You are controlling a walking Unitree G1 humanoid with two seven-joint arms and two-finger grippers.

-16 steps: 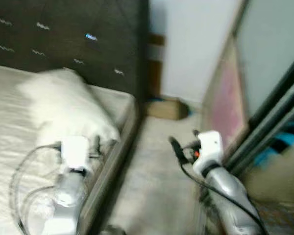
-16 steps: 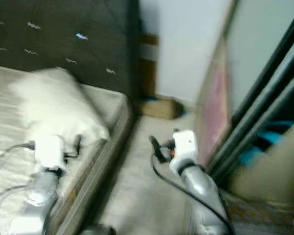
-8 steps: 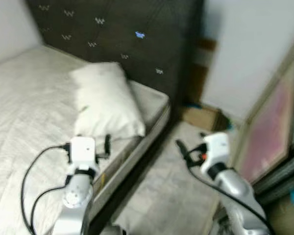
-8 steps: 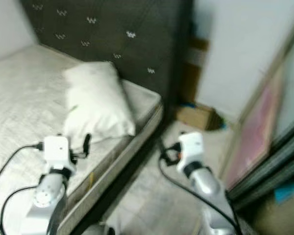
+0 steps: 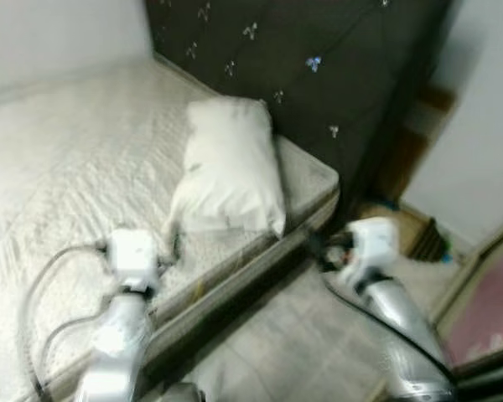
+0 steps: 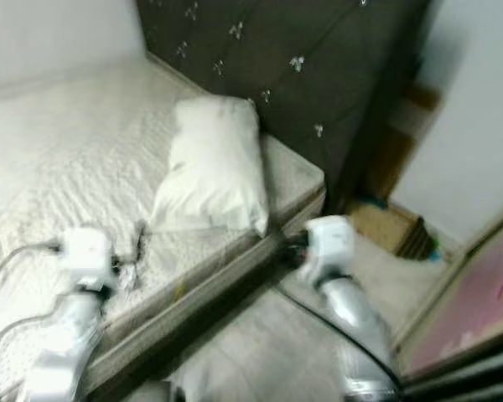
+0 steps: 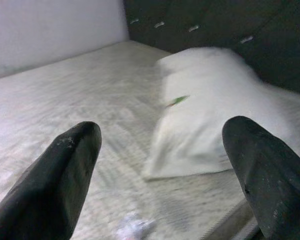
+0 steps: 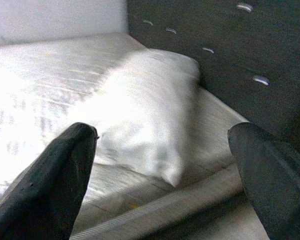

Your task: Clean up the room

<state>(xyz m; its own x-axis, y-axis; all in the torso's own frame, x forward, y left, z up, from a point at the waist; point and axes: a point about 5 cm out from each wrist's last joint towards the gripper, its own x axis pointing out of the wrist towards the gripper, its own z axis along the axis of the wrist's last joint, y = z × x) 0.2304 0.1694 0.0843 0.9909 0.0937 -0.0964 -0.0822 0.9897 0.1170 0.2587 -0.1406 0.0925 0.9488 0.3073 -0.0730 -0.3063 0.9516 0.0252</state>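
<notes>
A white pillow [image 5: 230,167] lies on the pale bed [image 5: 75,151], against the dark tufted headboard [image 5: 318,67]. A small green speck [image 7: 177,100] sits on the pillow. My left gripper [image 7: 162,132] is open and empty, held over the bed's near edge and facing the pillow. A small crumpled clear scrap [image 7: 132,227] lies on the mattress just under it. My right gripper [image 8: 162,132] is also open and empty, hovering over the floor beside the bed's corner, and looks at the pillow from the side. All views are blurred.
A brown cardboard box [image 6: 386,226] sits on the floor past the bed's corner, by the white wall. A pink framed panel [image 6: 478,310] leans at the right. Pale tiled floor [image 5: 277,352] runs alongside the bed.
The camera has swung left: the bed and pillow now take the middle, and the dark sliding door and pink panel have slid out to the right. Both arms keep their pose.
</notes>
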